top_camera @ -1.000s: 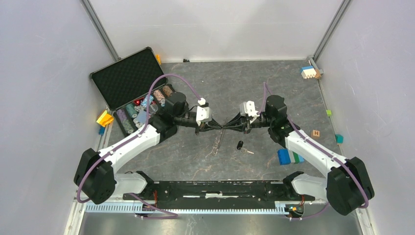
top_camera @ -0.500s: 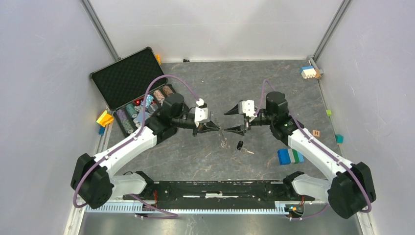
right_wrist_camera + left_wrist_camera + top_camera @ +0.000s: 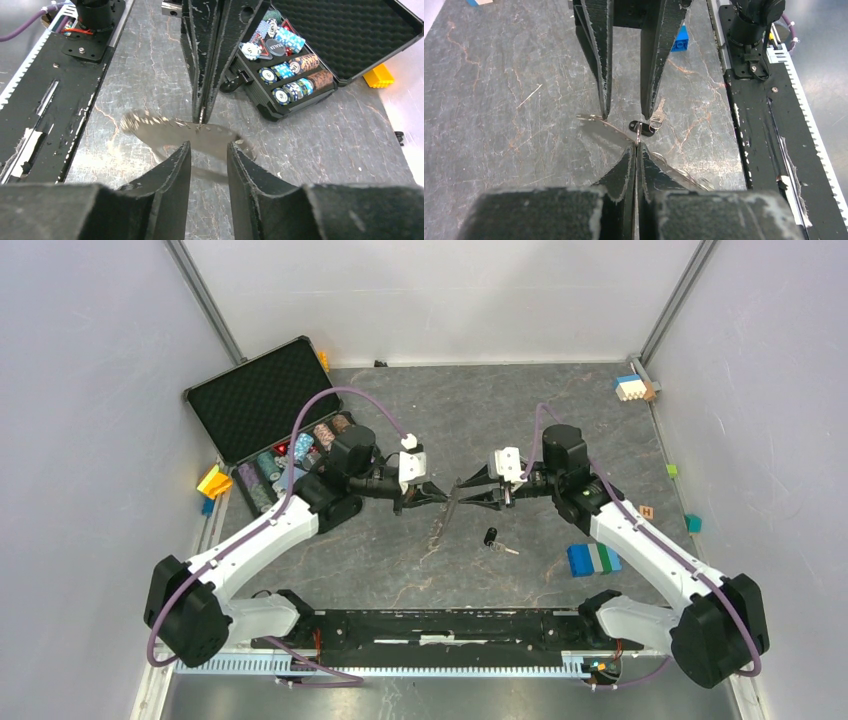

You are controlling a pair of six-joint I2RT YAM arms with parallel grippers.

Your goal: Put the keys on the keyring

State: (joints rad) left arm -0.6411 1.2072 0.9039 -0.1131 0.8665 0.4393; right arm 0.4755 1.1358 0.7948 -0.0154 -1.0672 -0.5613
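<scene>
The keyring (image 3: 440, 525) is a thin metal ring, blurred by its movement. It hangs tilted from my left gripper (image 3: 443, 498), which is shut on its top edge above the table. The left wrist view shows those fingertips (image 3: 631, 152) pressed together on the thin ring. My right gripper (image 3: 462, 490) faces the left one, open. In its wrist view the blurred keyring (image 3: 185, 131) lies across just beyond the tips of my right gripper (image 3: 209, 146), unclamped. The silver key (image 3: 490, 537), joined by a small ring to a black fob, lies on the table below and shows in the left wrist view (image 3: 642, 127).
An open black case (image 3: 262, 400) with poker chips (image 3: 290, 460) stands at the back left. A blue and green block (image 3: 593, 559) lies right of the key. Small blocks sit at the back right corner (image 3: 634, 388), the right edge (image 3: 645, 512) and the left edge (image 3: 214, 482).
A second ago both grippers met at the keyring. The right gripper has opened and let go, then narrowed somewhat. The keyring now hangs from the left gripper alone.
</scene>
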